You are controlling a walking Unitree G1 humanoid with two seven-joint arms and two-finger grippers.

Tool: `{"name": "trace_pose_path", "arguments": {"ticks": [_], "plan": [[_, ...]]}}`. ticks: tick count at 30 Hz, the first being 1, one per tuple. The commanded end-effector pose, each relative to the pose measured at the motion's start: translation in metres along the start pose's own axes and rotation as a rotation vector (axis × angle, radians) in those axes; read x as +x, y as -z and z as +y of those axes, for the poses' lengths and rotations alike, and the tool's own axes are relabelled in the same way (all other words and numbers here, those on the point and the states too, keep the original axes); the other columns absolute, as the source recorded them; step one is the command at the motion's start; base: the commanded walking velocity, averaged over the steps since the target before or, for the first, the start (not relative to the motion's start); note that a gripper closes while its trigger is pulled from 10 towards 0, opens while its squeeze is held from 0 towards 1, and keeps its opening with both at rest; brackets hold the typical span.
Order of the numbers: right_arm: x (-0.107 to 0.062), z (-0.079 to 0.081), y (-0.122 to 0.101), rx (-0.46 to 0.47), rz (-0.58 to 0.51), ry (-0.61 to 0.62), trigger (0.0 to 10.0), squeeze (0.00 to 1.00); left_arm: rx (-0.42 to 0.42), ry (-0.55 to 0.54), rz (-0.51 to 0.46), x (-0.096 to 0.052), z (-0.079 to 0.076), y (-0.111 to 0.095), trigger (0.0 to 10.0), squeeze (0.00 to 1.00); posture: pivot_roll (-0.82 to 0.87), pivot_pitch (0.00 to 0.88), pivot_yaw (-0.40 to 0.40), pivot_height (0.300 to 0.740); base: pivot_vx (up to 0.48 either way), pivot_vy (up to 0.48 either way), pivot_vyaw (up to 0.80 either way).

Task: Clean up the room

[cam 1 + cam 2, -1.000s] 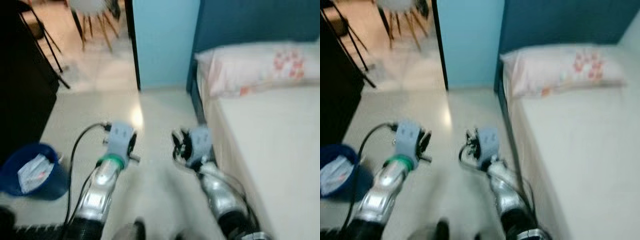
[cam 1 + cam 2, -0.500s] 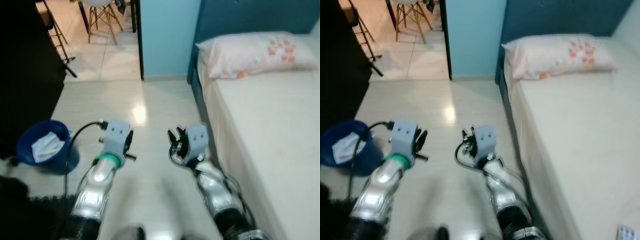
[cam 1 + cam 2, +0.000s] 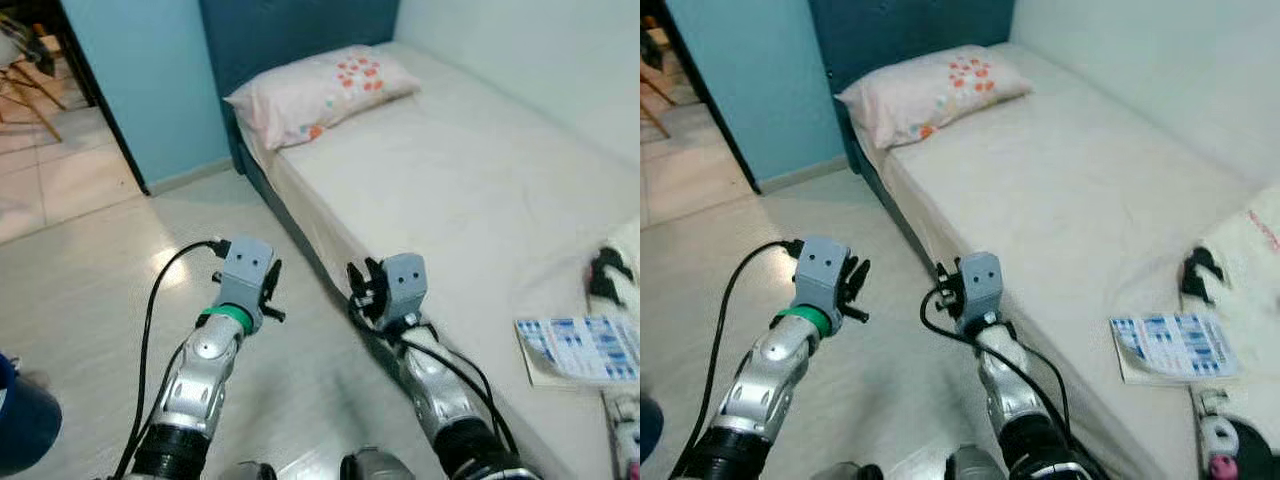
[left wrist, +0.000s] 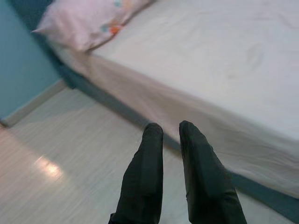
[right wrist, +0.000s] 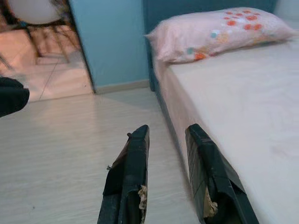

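A pale tiled floor (image 3: 90,270) fills the left half of the frame, with a white-sheeted bed (image 3: 470,190) running up the right side to a pink flowered pillow (image 3: 315,92) at the top centre. Low at the right edge — on the sheet — lies a blue-and-white booklet (image 3: 580,347), with a dark print on a cream cloth just above it. The left gripper (image 4: 170,133) hovers over the floor, fingers slightly parted, holding nothing. The right gripper (image 5: 167,135) hangs beside the bed edge, fingers a little further apart — empty too.
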State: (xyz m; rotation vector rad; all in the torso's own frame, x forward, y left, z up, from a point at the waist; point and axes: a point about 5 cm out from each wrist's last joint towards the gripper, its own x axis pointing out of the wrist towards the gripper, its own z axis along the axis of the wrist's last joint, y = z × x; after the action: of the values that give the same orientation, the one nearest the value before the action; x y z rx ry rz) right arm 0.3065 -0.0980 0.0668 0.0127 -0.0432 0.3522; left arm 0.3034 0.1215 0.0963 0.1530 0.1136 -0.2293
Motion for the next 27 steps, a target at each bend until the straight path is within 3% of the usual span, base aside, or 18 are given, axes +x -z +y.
{"name": "trace_pose_path", "arguments": {"ticks": [1,18,27], "plan": [[-0.002,-0.001,0.004,0.015,0.019,0.008,10.0,0.00,-0.005,0.006,0.019,-0.001,-0.002,0.004,10.0,0.00,-0.01,0.003,0.055,0.726,0.000,0.000,-0.79],[-0.001,-0.003,0.002,0.014,0.015,0.014,10.0,0.00,-0.058,0.051,-0.005,0.001,-0.009,-0.004,10.0,0.00,-0.01,0.000,0.055,0.726,0.000,0.000,-0.79],[0.001,-0.005,0.000,0.011,0.010,0.018,10.0,0.00,-0.043,0.079,-0.062,0.003,-0.011,-0.013,10.0,0.00,-0.02,0.000,0.054,0.726,0.000,0.000,-0.78]]}}
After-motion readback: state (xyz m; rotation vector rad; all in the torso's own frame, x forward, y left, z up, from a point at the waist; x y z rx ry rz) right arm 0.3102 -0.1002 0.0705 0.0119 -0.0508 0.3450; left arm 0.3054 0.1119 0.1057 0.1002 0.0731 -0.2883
